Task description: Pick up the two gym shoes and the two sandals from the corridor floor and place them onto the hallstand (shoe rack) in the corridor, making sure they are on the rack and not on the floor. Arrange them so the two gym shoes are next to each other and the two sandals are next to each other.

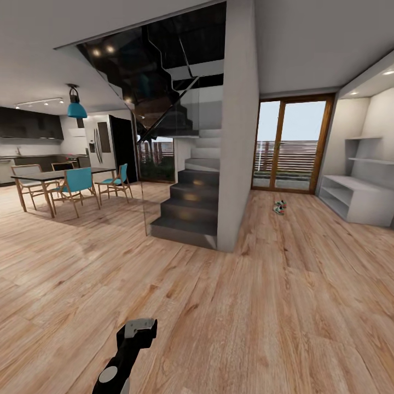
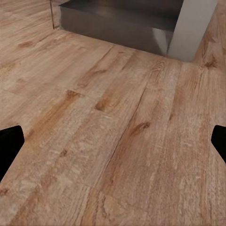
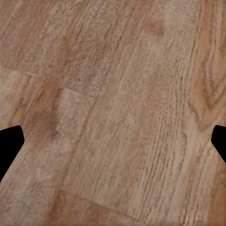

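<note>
The floor (image 1: 230, 306) is spreading under everything, light brown wood planks running from the room ahead down to the robot's arm. A grey staircase (image 1: 189, 210) with a thick grey pillar (image 1: 238, 137) beside it is standing ahead of the fingers, near the middle of the room. Well beyond the fingers and off to their right, the shoe rack (image 1: 355, 191) is sitting against the wall, pale grey-white with open shelves low down and wall shelves above. A glass door (image 1: 290, 145) with a wooden frame is showing behind it. Far ahead and to the left of the fingers, a dining table (image 1: 54, 176) is standing with blue chairs (image 1: 76, 183) around it.

The gym shoes (image 1: 279, 207) are lying on the floor between the pillar and the shoe rack, far from both sets of fingers; they are too small to tell more than white with red and green.

The left fingers (image 1: 141, 328) are hanging low over bare floor, and in the left wrist view the two dark tips (image 2: 10, 146) are standing wide apart with nothing between them. The right fingers (image 3: 10, 146) are likewise spread wide over bare planks, holding nothing.
</note>
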{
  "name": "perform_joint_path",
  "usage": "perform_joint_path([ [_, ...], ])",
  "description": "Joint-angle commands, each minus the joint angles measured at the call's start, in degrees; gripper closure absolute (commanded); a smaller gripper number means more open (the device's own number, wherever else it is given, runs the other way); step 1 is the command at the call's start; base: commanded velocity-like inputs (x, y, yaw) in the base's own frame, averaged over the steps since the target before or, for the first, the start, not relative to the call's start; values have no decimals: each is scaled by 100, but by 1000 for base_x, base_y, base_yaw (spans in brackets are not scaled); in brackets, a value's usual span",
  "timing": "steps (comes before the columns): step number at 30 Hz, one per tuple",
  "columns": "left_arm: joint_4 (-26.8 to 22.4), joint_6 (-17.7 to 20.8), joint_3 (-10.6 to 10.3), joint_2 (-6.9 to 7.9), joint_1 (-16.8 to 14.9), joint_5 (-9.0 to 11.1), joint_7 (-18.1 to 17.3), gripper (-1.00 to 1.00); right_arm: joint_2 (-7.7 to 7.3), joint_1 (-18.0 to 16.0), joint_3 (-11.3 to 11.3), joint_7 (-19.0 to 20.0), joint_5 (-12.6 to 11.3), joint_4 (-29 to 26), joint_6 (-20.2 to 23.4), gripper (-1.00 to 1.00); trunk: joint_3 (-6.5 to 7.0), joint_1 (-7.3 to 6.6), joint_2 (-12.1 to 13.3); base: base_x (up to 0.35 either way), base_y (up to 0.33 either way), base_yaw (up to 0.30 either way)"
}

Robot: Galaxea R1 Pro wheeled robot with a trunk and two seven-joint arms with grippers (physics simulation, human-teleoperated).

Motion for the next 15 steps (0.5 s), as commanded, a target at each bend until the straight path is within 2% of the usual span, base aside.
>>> perform_joint_path([
  [1, 1, -13, -2, -1, -3, 11, 18, -100, 1, -2, -5, 2, 2, -4, 7, -100, -6, -1, -3, 0, 0, 0],
  [4, 1, -13, -2, -2, -3, 11, 18, -100, 1, -2, -5, 2, 2, -4, 7, -100, -7, -1, -3, 0, 0, 57],
  [9, 1, -13, -2, -2, -3, 11, 16, -100, 1, -2, -5, 1, 0, -4, 7, -100, -16, -1, -3, 0, 0, 178],
  [15, 1, -13, -2, -2, -3, 11, 18, -100, 1, -2, -5, -1, -2, -4, 7, -100, -19, -1, -3, 18, 0, 38],
])
